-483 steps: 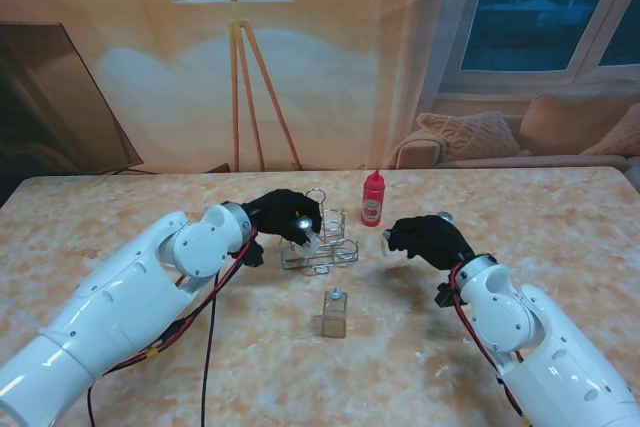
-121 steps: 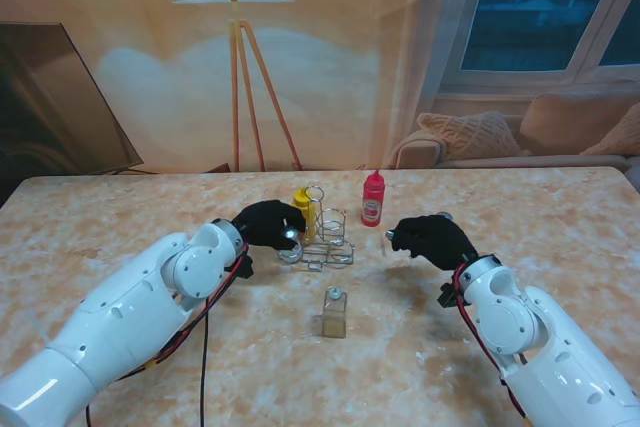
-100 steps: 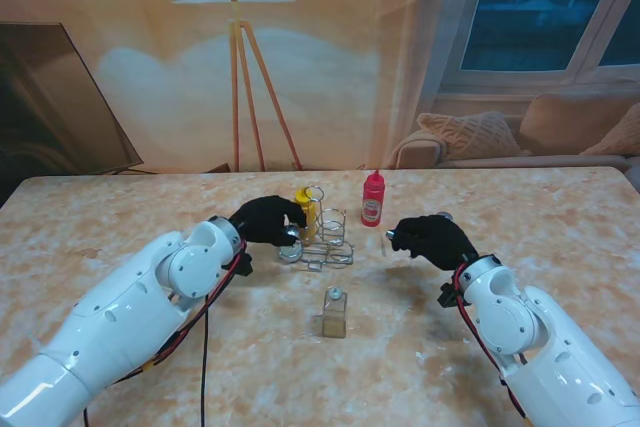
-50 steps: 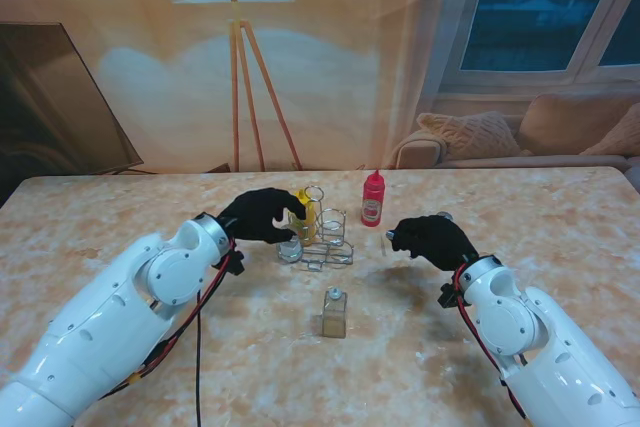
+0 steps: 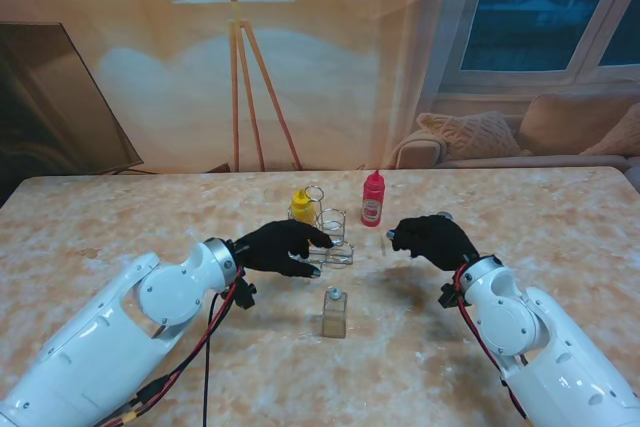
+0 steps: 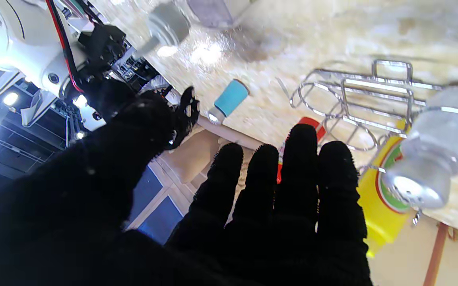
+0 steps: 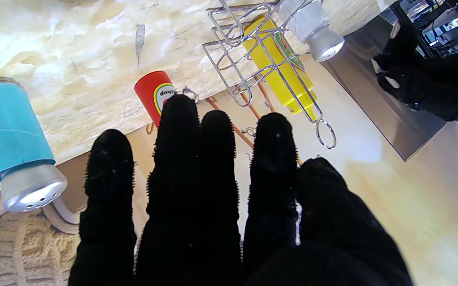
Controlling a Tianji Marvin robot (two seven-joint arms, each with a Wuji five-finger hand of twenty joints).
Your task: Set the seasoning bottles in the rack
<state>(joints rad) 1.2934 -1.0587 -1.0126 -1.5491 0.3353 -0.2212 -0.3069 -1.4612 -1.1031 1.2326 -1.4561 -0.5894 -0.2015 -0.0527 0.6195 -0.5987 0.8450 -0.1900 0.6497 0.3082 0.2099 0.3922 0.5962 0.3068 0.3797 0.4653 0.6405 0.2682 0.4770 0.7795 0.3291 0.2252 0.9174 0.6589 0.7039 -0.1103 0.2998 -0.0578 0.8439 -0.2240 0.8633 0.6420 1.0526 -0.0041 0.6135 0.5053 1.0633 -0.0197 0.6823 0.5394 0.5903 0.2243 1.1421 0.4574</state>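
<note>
Marble-pattern table [image 5: 120,217] carries a wire rack [image 5: 330,237] near its centre. The yellow bottle [image 5: 299,205] stands at the rack's far left side; the right wrist view shows it behind the rack's wires, whether inside a ring or just behind it cannot be told. A clear shaker with silver cap [image 6: 431,159] sits at the rack's near left end, seemingly in a compartment; in the stand view the left hand covers most of it. The red ketchup bottle [image 5: 372,198] stands upright on the table just right of and beyond the rack, apart from it. A blue-labelled shaker [image 7: 12,139] with a silver perforated cap stands on the table right of the rack, close to the right hand's fingertips; in the stand view only a bit of it shows beside that hand. A clear glass bottle with a grey cap [image 5: 334,312] stands alone nearer to the robot, well apart from the rack. Left hand [image 5: 285,246], black glove, hovers at the rack's near left corner, palm down, fingers [image 6: 300,159] stretched out and slightly spread, holding nothing; contact with the rack wire cannot be told. Right hand [image 5: 430,239], black glove, sits right of the rack, fingers [image 7: 179,131] extended side by side, thumb alongside, nothing held. Background: floor lamp [image 5: 232,7], sofa with cushions [image 5: 470,132], window [image 5: 545,7].
</note>
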